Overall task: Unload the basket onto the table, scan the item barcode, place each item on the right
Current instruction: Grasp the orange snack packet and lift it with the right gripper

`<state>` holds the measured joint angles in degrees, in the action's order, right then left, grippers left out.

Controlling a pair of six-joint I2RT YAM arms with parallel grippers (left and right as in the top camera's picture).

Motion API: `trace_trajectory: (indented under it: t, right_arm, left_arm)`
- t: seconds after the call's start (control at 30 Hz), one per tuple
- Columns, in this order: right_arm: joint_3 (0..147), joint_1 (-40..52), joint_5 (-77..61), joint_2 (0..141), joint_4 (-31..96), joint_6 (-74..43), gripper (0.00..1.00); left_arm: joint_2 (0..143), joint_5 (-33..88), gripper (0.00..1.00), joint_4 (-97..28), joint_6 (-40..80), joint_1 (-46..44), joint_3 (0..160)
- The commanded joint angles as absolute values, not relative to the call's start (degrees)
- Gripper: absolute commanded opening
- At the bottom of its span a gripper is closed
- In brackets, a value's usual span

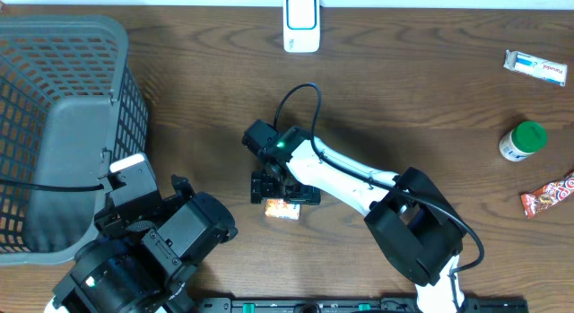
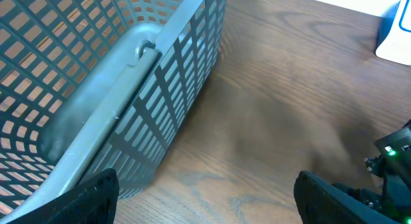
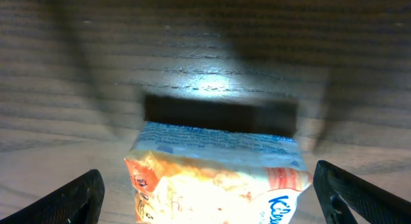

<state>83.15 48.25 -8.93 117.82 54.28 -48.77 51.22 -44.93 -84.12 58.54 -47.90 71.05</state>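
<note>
Right pincer gapes wide and empty; packet lies flat just beneath it, probably light, soft, slippery film, so pinch across its side edges

orange-and-white packet, grey grid basket, brown woodgrain table.

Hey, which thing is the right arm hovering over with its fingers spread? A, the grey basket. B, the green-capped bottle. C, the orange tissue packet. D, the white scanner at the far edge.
C: in the right wrist view the orange tissue packet lies on the table between the open right fingers, which are not touching it.
</note>
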Motion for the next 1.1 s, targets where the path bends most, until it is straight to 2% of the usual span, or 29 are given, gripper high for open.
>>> trace_trajectory:
  t: [0.0,0.17,0.27,0.47,0.63,0.77,1.07]
  right_arm:
    - [82.7,48.4,-8.0,120.6,54.2,-47.0,0.99]
    - [82.7,48.4,-8.0,122.8,55.4,-47.0,0.88]
    - [82.8,48.5,-8.1,122.7,55.8,-47.0,0.76]
    - [84.2,47.0,-10.1,122.5,61.1,-46.5,0.75]
    - [90.2,43.3,-11.1,122.5,70.2,-42.7,0.7]
    - [96.1,39.8,-12.0,122.5,76.0,-39.0,0.71]
    - [103.3,29.8,-34.3,122.5,83.7,-26.7,0.72]
  left_arm:
    - [51.2,-45.5,0.85,-84.4,59.2,-47.9,71.0]
    - [51.2,-45.5,0.85,-84.4,59.2,-47.9,71.0]
    - [51.2,-45.5,0.85,-84.4,59.2,-47.9,71.0]
    - [51.2,-45.5,0.85,-84.4,59.2,-47.9,71.0]
    - [51.2,-45.5,0.85,-84.4,59.2,-47.9,71.0]
    - [51.2,-45.5,0.85,-84.4,59.2,-47.9,71.0]
    - [51.2,-45.5,0.85,-84.4,59.2,-47.9,71.0]
